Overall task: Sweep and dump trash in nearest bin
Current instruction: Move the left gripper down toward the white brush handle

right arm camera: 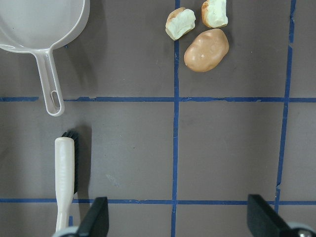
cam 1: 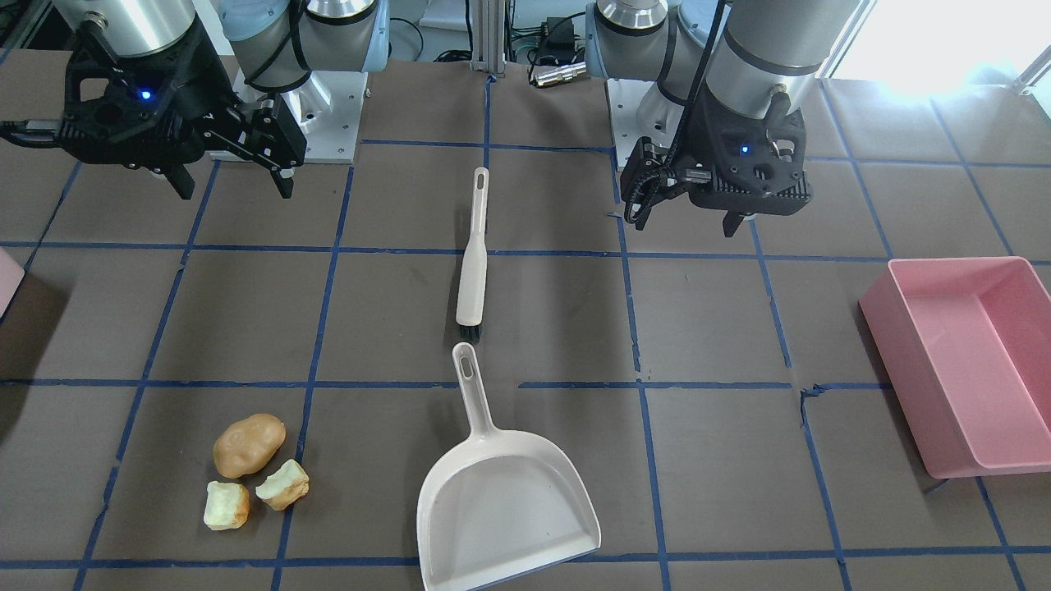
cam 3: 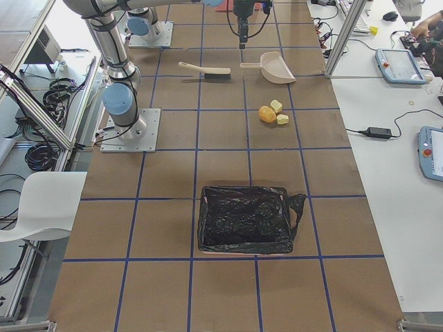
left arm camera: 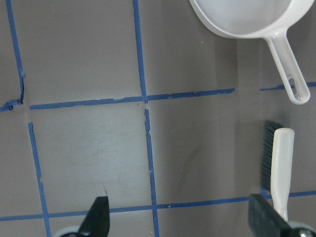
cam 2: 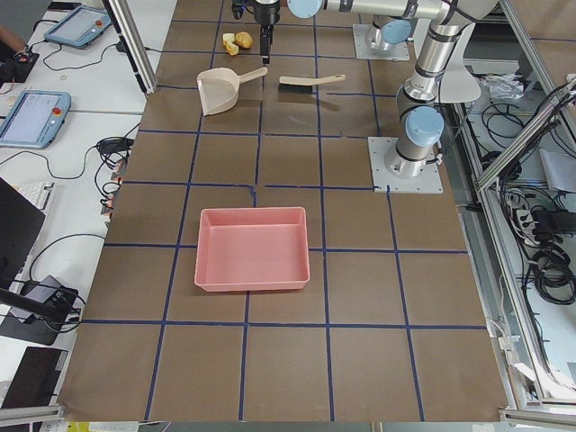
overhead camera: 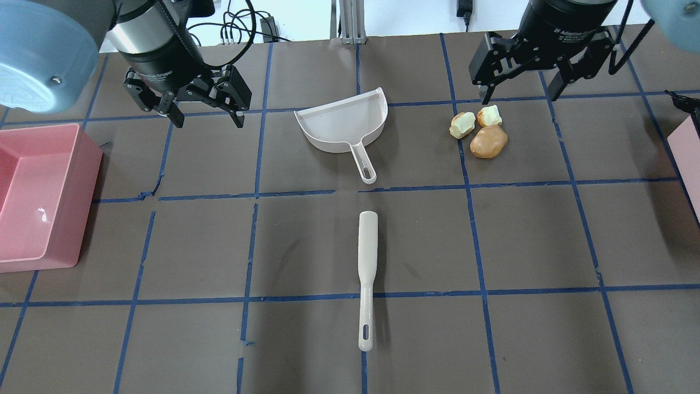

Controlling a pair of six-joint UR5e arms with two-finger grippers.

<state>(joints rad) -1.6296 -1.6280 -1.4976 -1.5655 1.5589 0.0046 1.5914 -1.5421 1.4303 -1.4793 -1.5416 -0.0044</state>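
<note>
**Both grippers open above table — trash unswept**

**Exterior front-facing.** On the brown table gridded with blue tape [cam 1: 722,328], the trash is recorded as a tight cluster near the camera-side edge, on the robot's right. It consists of one tan-brown potato-shaped lump [cam 1: 249,445] with two pale yellow-green, orange-crusted chunks [cam 1: 227,505] [cam 1: 283,484] just beside it. A cream plastic dustpan [cam 1: 501,501] lies at centre, well apart from the trash, with its handle pointed toward the robot. A cream hand brush with black bristles [cam 1: 472,263] lies in line with it, the bristle end just short of the handle tip. A corner of the pale pink bin [cam 1: 6,279] is seen at the table's end on the robot's right. A deeper pink rectangular tub [cam 1: 961,361] stands at the opposite end. The right gripper [cam 1: 232,182] and left gripper [cam 1: 686,215] hang above the table near the robot's base, each with its fingers spread and nothing between them.

**Overhead exterior.** The right gripper is seen near the trash and the left gripper over bare table beside the dustpan. The bin corner is noted at the right edge, well apart from the trash.

**Exterior left and right.** Trash, dustpan and brush are seen on the table. Finger state cannot be judged here — the grippers are too small.

**Left wrist-mounted.** The fingertips [left arm camera: 98,217] are apart, one over bare table and the other by the brush's handle.

**Right wrist-mounted.** The fingertips [right arm camera: 96,217] are wide apart. The trash lies at the top of the frame, clear of the dustpan.
</note>
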